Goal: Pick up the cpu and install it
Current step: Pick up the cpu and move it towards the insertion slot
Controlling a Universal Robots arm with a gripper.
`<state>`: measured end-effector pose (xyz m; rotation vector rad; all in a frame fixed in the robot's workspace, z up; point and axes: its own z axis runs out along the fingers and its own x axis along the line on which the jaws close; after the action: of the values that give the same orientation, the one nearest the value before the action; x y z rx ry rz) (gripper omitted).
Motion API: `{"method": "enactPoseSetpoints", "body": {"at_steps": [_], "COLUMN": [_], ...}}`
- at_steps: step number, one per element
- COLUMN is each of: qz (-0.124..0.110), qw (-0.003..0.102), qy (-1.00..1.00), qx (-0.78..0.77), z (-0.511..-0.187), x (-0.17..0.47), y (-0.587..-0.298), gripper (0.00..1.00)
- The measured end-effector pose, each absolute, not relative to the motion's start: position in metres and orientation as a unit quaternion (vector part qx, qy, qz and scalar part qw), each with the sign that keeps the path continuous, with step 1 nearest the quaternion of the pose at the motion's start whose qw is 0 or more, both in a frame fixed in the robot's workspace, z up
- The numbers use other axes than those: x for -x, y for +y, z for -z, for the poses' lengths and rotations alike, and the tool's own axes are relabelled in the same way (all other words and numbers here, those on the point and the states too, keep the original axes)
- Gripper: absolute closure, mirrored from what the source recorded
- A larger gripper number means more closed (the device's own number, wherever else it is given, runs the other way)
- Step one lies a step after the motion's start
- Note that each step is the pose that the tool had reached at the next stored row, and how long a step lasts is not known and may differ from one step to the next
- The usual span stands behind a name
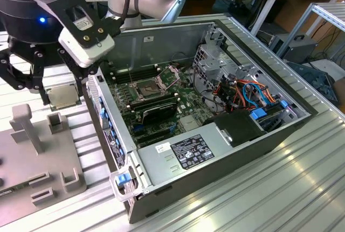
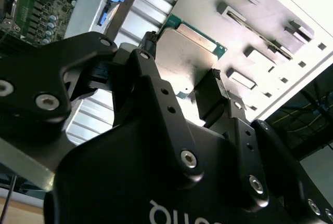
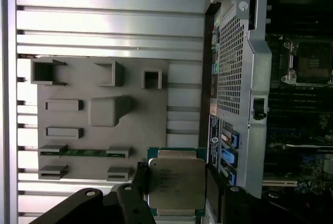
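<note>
The cpu (image 1: 62,96) is a small flat square chip with a dull silver-grey top and a green rim. It sits between the two black fingers of my gripper (image 1: 62,102), which is shut on it at the exterior view's left, just outside the open computer case (image 1: 161,159). In both wrist views the cpu (image 3: 176,183) (image 2: 188,52) is clamped on two opposite edges by the fingers (image 3: 139,178) (image 2: 215,81). It hangs over the edge of the grey fixture plate (image 1: 21,159). The empty socket (image 1: 147,87) lies on the motherboard inside the case, with its metal frame hinged open.
The fixture plate (image 3: 145,125) carries raised blocks and slots, one holding a green memory stick (image 3: 83,152). The case's perforated rear wall (image 3: 231,63) stands between the gripper and the motherboard. Inside are a power supply (image 1: 183,154), drive cages and orange cables (image 1: 245,89). Ribbed aluminium table (image 1: 259,199) all around.
</note>
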<state>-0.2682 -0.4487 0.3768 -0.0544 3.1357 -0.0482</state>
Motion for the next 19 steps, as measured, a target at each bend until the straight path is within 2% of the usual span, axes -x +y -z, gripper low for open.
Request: {"method": "enactPoseSetpoints", "body": {"at_steps": [19], "qz": [0.015], "qw": [0.003], "qy": [1.000], "qx": [0.017], "z": [-0.377], "x": [0.206], "y": [-0.449], "gripper": [0.45]}}
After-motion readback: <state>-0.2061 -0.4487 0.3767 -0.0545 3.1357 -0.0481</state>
